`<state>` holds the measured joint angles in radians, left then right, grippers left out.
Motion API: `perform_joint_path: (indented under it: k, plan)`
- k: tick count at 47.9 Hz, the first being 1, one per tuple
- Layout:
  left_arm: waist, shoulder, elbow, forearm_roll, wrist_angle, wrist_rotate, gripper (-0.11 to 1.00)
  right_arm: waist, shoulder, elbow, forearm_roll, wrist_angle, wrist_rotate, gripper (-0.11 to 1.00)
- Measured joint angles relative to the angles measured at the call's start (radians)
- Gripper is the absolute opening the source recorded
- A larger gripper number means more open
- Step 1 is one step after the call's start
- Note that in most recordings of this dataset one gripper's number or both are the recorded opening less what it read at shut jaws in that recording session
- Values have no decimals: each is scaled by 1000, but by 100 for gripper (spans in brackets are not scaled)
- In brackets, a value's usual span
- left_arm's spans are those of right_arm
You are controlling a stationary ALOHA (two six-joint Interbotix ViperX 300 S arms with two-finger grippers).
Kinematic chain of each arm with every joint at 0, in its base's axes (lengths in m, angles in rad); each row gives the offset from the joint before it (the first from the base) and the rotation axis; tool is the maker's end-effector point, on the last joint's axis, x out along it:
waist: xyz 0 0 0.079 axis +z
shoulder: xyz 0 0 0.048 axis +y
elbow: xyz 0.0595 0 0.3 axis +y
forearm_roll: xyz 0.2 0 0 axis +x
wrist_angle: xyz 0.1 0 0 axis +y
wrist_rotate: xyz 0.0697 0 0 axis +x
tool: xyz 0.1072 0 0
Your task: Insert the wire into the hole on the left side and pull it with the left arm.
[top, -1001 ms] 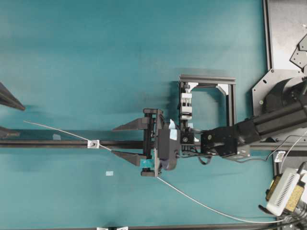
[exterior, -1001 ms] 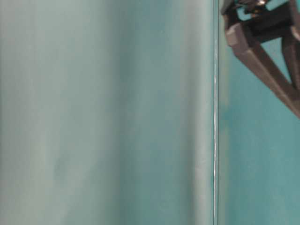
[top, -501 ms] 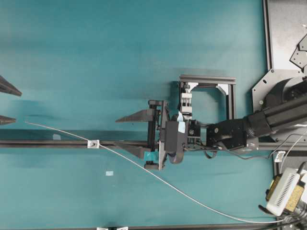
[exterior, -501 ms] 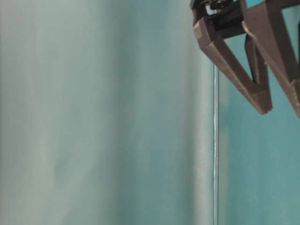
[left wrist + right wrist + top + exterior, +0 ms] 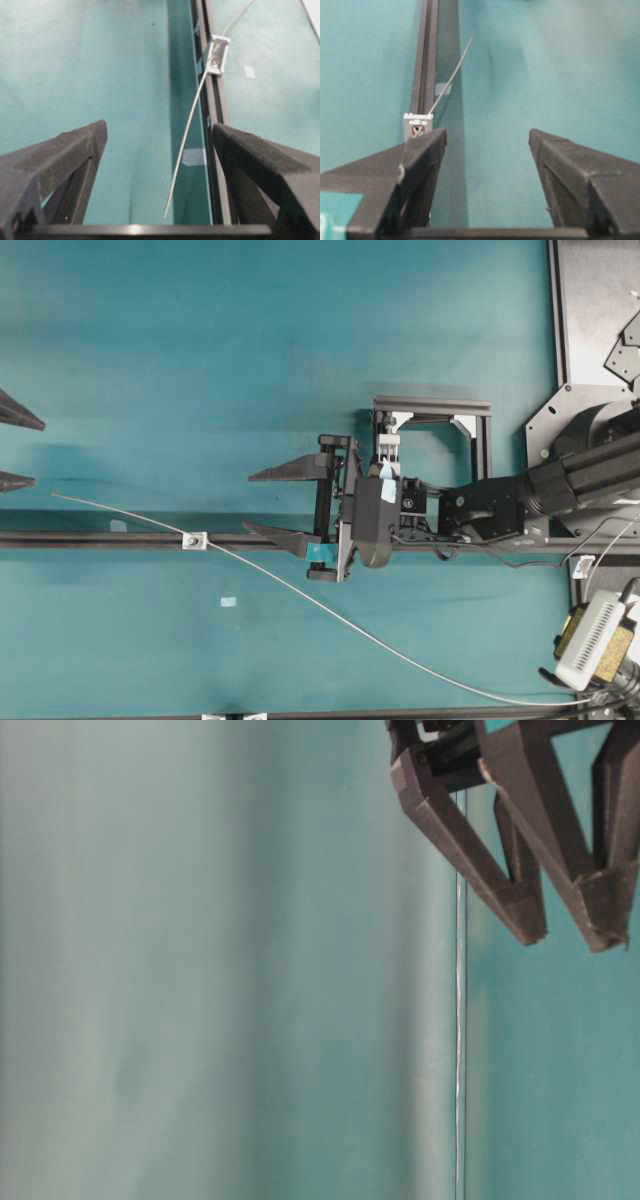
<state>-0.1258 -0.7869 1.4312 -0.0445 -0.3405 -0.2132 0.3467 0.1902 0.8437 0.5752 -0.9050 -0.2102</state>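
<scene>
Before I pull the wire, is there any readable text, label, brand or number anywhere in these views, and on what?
None: no readable word, number or brand shows in any view.
The white bracket on the black rail is unmarked.
The blue tape patches on the right gripper are blank.
The small pale tags on the teal table are too small to read.
The wire carries no visible print.

The table (image 5: 200,360) is plain teal. The wire (image 5: 300,592) is pale grey-white, and the small bracket (image 5: 194,540) is white. The rail (image 5: 100,539) is black. Both grippers are black; the right gripper (image 5: 268,503) carries light-blue tape patches (image 5: 320,552).
</scene>
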Motion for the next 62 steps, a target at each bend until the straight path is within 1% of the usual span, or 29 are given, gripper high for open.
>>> perform_joint_path:
  k: [39, 48, 52, 62]
  plan:
    - [0, 6, -14, 0, -2, 3, 82, 0, 0, 3, 0, 8, -2, 76]
    - [0, 6, -14, 6, 0, 8, 82, 0, 0, 3, 0, 8, 3, 76]
    - [-3, 8, -14, 8, 0, 28, 82, 0, 0, 3, 0, 6, 8, 76]
    - [-21, 11, -14, 9, 0, 124, 82, 0, 2, 2, 0, 6, 11, 76]
